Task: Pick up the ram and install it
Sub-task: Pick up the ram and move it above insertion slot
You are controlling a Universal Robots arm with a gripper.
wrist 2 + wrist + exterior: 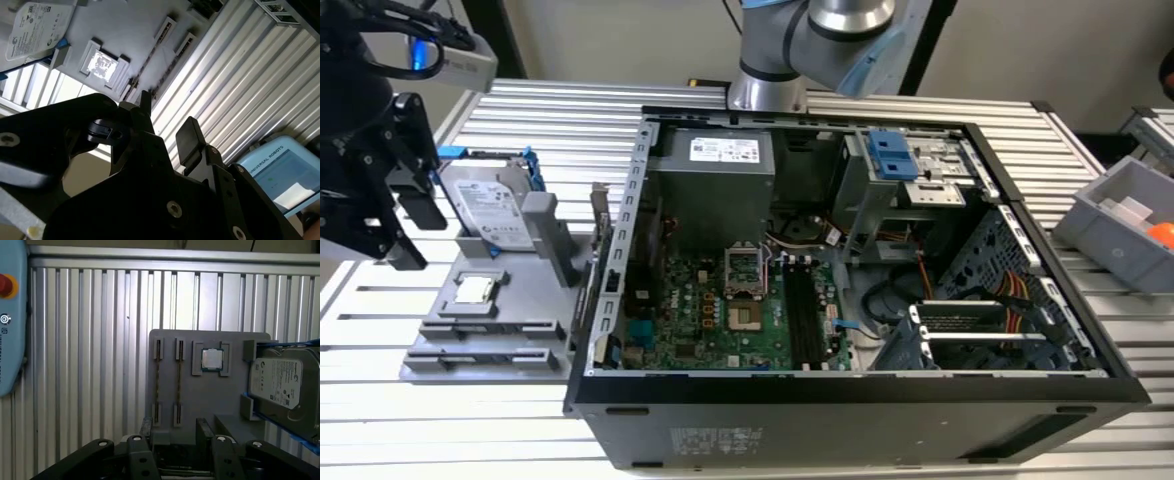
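Observation:
Two ram sticks stand on edge in the slots of a grey parts holder: one ram stick on the outer side and a second ram stick closer to the CPU chip. My gripper hovers above the holder's near edge, open, with nothing between its black fingers. In the second wrist view the gripper points toward the ram sticks. In the exterior view the gripper hangs over the holder at the left, beside the open computer case.
A silver hard drive in a blue bracket stands on the holder next to the CPU chip. Inside the case, the motherboard has long black memory slots. A grey bin sits at the exterior view's right. A teach pendant lies on the slatted table.

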